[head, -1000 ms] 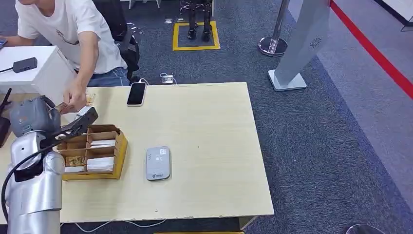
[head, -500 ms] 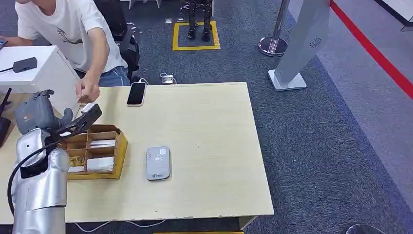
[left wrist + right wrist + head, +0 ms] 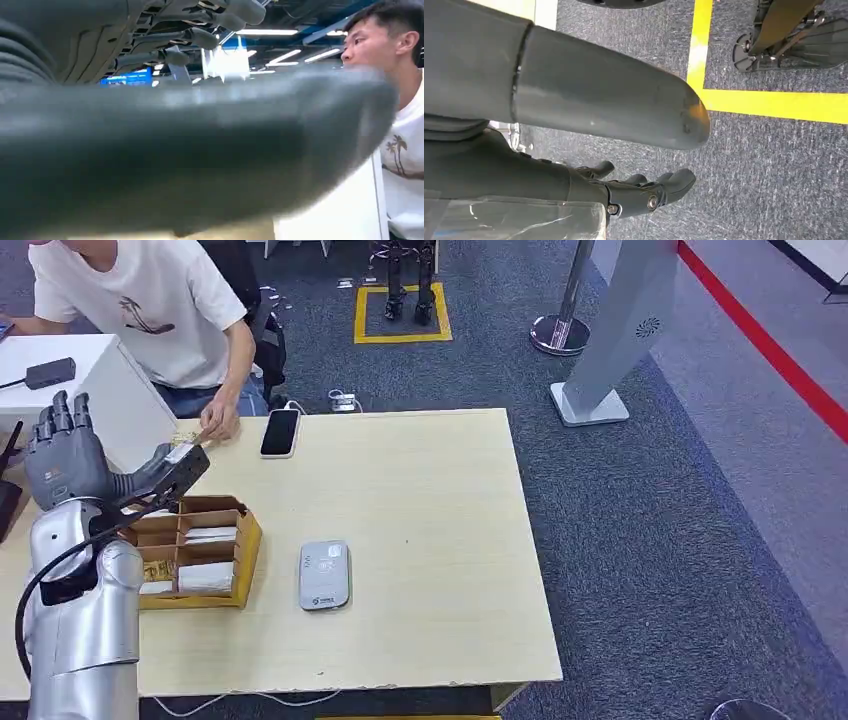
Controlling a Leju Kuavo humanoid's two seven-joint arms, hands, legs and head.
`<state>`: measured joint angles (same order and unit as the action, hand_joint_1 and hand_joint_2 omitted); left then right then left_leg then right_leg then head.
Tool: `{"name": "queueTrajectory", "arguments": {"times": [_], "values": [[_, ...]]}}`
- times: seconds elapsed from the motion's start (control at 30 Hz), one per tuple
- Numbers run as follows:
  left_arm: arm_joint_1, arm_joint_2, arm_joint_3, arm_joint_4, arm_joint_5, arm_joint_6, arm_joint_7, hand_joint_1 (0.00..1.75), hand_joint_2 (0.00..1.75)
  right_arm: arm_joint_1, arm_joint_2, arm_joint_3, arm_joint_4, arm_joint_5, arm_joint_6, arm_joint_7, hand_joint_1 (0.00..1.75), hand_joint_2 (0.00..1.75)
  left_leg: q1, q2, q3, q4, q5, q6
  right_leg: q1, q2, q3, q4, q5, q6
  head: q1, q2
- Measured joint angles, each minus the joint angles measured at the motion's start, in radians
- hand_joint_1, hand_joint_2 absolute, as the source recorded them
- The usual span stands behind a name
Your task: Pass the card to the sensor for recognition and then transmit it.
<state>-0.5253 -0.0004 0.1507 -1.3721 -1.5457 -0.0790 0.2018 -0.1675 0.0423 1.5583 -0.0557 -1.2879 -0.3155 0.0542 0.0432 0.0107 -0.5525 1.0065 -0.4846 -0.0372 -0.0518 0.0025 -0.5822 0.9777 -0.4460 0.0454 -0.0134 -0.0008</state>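
card position is proving hard to confirm: the left hand [image 3: 72, 458] is carrying nothing between thumb and fingers, and a small tan item is lying under a person's hand [image 3: 218, 423] at the far edge of the wooden table [image 3: 430, 540], just beside a black phone [image 3: 281, 432]. judgement: that item is probably the card, now sitting with the person, which would be putting the hand-over step at or near its end; the frames are too small to settle it. a pale patch is showing at the tip of the robot's thumb, and i cannot tell what it is.

the grey card reader [image 3: 324, 575] is lying flat near the middle of the table, face up and within the left arm's reach, apart from the yellow compartment box [image 3: 200, 552]. the box is holding white and tan cards in its cells and is sitting right beneath the raised forearm, convenient for picking.

left arm is standing bent upward at the table's near left side, palm lifted, fingers pointing up and spread, thumb stretching out toward the person: released, grasping nothing.

right hand [image 3: 644, 192] is hanging over the carpeted floor, fingers loosely bent, thumb well apart from them, gripping nothing.
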Motion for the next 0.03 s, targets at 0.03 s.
{"name": "queueTrajectory", "arguments": {"times": [0.03], "values": [[0.002, -0.001, 0.000, -0.005, 0.000, 0.005, -0.006, 0.00, 1.75, 0.000, 0.000, 0.000, 0.000, 0.000, 0.000, -0.001, 0.00, 0.00, 0.000, 0.000, 0.000, 0.000, 0.000, 0.000, 0.000, 0.000, 0.000, 0.000, 0.000, 0.000, 0.000, 0.000]]}}
